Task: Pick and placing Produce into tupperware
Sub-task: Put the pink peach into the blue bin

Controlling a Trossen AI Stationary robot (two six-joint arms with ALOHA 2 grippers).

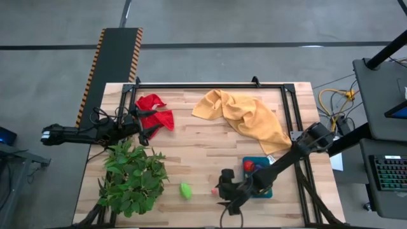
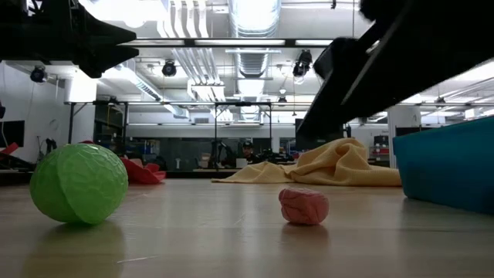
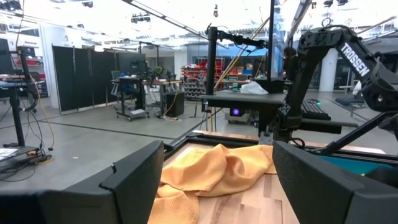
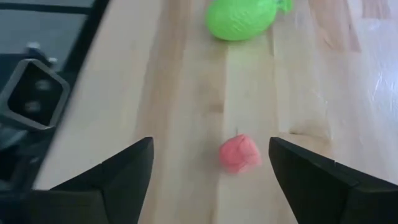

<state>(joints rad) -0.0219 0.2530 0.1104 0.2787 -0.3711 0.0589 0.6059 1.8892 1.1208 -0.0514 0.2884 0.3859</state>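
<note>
Right gripper (image 4: 208, 168), fingers apart and empty, hovers over the counter (image 1: 203, 143) with the small pink piece (image 4: 239, 152) between its fingers; lime green piece (image 4: 239, 18) lies ahead, teal tupperware (image 1: 250, 165) behind. Left gripper (image 3: 217, 180) spread over red cloth (image 3: 211, 171).

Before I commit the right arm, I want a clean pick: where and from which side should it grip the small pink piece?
Grip the small pink piece across its middle, coming straight down from above. It is a low, lumpy blob lying free on the table, clear of the lime green piece and the tupperware. The right gripper is open, its fingers lined up either side of it.
</note>
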